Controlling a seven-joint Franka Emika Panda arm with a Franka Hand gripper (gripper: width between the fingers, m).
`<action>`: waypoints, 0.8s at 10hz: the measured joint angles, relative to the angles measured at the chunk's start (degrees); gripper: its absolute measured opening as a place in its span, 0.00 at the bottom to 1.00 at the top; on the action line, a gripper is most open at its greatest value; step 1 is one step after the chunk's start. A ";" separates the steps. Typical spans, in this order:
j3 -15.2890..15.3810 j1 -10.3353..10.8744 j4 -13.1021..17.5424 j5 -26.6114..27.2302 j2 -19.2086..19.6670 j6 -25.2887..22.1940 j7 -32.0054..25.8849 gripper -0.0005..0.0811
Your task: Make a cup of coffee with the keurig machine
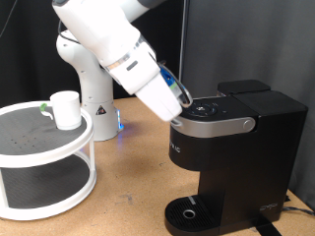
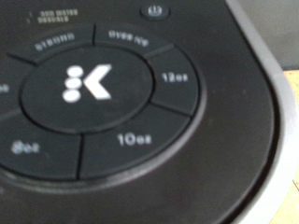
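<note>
The black keurig machine [image 1: 231, 147] stands on the wooden table at the exterior view's right, with its grey-silver lid handle closed and a round drip tray [image 1: 189, 212] at its base. My gripper [image 1: 187, 101] is at the front edge of the machine's lid handle; its fingers are hidden. The wrist view shows the panel close up: a round centre K button [image 2: 86, 84] ringed by 8oz, 10oz [image 2: 134, 140], 12oz and strong buttons. The white cup [image 1: 65, 108] stands on the top shelf of a white round rack at the left. The drip tray holds no cup.
The white two-tier round rack [image 1: 39, 157] takes up the exterior view's left. A small green thing shows at the cup's side. The arm's white base [image 1: 89, 88] stands behind the rack. Black curtain behind.
</note>
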 joint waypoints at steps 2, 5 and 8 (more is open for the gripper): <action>0.00 -0.01 0.06 0.03 0.35 0.51 -0.04 0.01; 0.00 -0.01 0.06 0.06 0.36 0.55 -0.04 0.01; -0.06 -0.01 0.04 0.94 0.36 0.55 -0.98 0.01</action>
